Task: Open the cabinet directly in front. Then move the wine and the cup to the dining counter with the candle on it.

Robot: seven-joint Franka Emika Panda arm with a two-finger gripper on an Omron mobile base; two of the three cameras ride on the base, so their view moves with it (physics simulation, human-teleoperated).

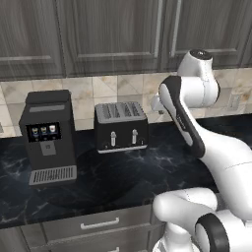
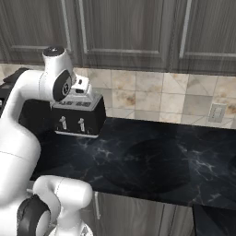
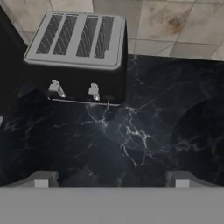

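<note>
The cabinet (image 1: 113, 34) (image 2: 129, 27) hangs on the wall above the counter, dark wood-grain, with both panelled doors shut. Its long silver bar handles (image 1: 160, 29) (image 2: 83, 25) run vertically near the door edges. My gripper (image 3: 111, 181) is open wide with nothing between its fingertips (image 3: 41, 179). It hovers over the black counter, well below the doors, looking down just in front of the toaster. The arm is folded with its elbow high in front of the tiled wall. The wine, the cup, the candle and the dining counter are out of view.
A black four-slot toaster (image 1: 120, 125) (image 2: 78, 117) (image 3: 78, 48) stands against the tiles. A black coffee machine (image 1: 48, 135) sits to its left. The black marble counter (image 1: 138, 172) (image 2: 152, 156) stretches to the right, over grey drawers (image 1: 98, 224). A wall socket (image 2: 216, 112) is at the right.
</note>
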